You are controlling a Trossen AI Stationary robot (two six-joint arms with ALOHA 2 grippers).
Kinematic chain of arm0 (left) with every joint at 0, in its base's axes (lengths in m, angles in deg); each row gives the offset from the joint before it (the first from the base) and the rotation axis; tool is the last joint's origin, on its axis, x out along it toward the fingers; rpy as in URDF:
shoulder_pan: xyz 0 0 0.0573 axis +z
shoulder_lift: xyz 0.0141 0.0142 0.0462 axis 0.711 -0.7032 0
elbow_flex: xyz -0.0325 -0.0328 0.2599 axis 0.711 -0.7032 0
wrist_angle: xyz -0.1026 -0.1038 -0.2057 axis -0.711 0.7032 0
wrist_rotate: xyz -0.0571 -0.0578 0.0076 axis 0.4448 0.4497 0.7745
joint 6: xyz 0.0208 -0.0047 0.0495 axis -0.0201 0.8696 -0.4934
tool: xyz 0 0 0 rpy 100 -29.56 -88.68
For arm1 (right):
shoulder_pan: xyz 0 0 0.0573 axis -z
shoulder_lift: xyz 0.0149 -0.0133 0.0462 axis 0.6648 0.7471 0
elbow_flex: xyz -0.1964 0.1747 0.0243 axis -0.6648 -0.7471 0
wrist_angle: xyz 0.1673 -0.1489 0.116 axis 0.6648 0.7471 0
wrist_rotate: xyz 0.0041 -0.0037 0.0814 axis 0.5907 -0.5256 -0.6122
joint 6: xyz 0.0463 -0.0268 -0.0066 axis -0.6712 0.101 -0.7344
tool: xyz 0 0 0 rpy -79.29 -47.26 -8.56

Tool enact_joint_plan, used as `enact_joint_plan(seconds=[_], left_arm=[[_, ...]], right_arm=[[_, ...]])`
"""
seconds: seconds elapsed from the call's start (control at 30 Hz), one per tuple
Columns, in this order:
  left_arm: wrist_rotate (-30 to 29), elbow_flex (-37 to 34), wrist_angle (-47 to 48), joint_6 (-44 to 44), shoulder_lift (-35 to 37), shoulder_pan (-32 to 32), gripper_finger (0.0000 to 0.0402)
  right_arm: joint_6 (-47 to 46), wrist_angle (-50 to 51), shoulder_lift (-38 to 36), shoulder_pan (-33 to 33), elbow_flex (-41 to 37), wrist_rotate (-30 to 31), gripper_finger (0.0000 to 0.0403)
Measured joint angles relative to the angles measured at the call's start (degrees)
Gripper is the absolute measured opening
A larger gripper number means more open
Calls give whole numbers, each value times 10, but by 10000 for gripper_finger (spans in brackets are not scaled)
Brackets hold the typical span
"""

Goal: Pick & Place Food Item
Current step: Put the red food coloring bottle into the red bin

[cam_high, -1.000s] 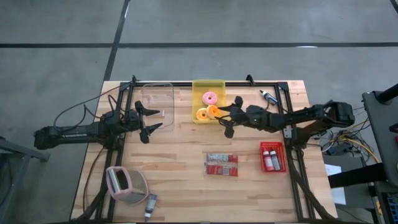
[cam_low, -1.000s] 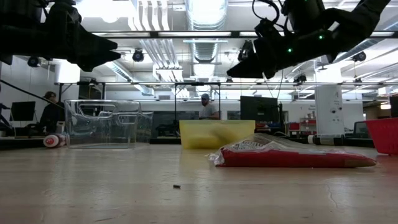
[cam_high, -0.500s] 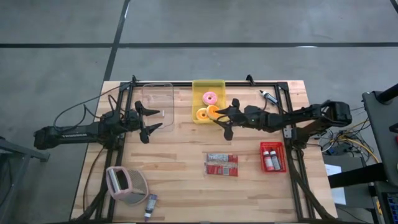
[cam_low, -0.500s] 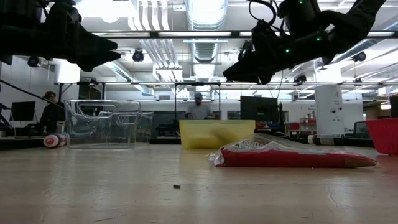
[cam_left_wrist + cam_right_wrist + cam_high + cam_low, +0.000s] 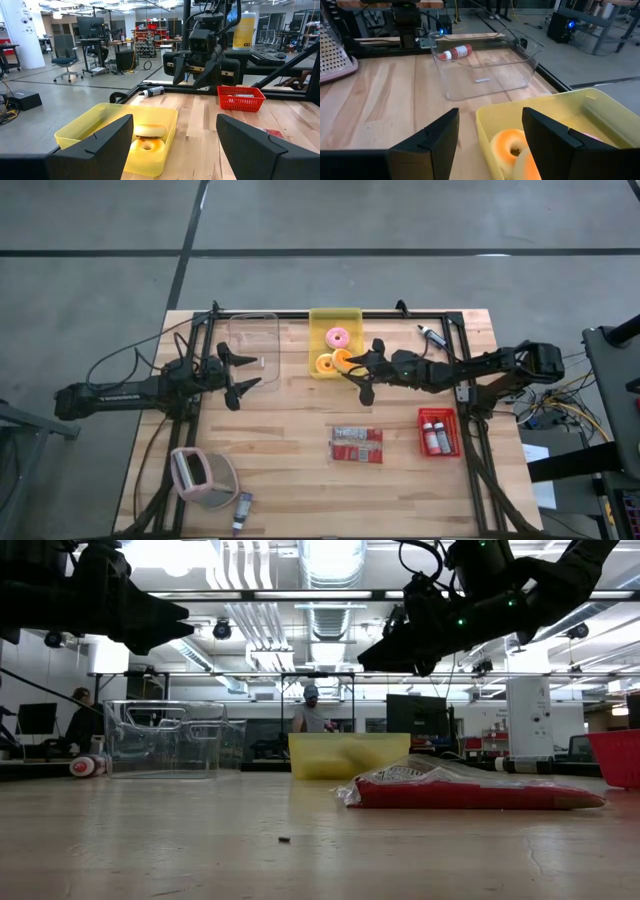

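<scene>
A yellow tray (image 5: 335, 330) at the table's far middle holds a pink donut (image 5: 338, 336) and two orange donuts (image 5: 326, 363), one of them leaning on the other (image 5: 512, 145). My right gripper (image 5: 358, 370) hangs open in the air just right of the tray's near end, pointing left and slightly down at the orange donuts (image 5: 372, 652), clear of them. My left gripper (image 5: 240, 372) waits open, held high at the table's left (image 5: 165, 618), pointing right. Its wrist view shows the tray (image 5: 95, 132) and donuts (image 5: 149, 132) ahead.
A clear plastic container (image 5: 253, 340) stands left of the tray. Red snack packets (image 5: 357, 445) lie mid-table, and a red basket (image 5: 438, 430) with small bottles stands at the right. A grater-like object (image 5: 205, 475) sits at the near left. A person moves in the room behind.
My right gripper has tipped a little downward toward the orange donuts and rolled slightly, staying open. The donuts and tray have not moved.
</scene>
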Motion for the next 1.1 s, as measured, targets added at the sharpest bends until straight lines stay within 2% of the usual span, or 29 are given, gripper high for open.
enact_joint_plan(seconds=[0.13,0.27,0.43,0.57,0.8,0.93,1.1], left_arm=[[13,0,3,30,0,0,289],[14,0,-12,20,3,0,291],[13,0,-53,74,4,0,289],[-42,23,-19,97,2,0,291],[-138,124,142,213,-19,0,290],[-217,183,232,330,-49,0,289],[-293,276,455,490,-87,0,289]], right_arm=[[0,0,0,0,0,0,215],[0,0,0,0,0,0,215],[0,0,0,0,0,0,215],[0,0,0,0,0,0,215],[0,0,0,0,0,0,215],[0,0,0,0,0,0,215],[0,0,0,0,0,0,215]])
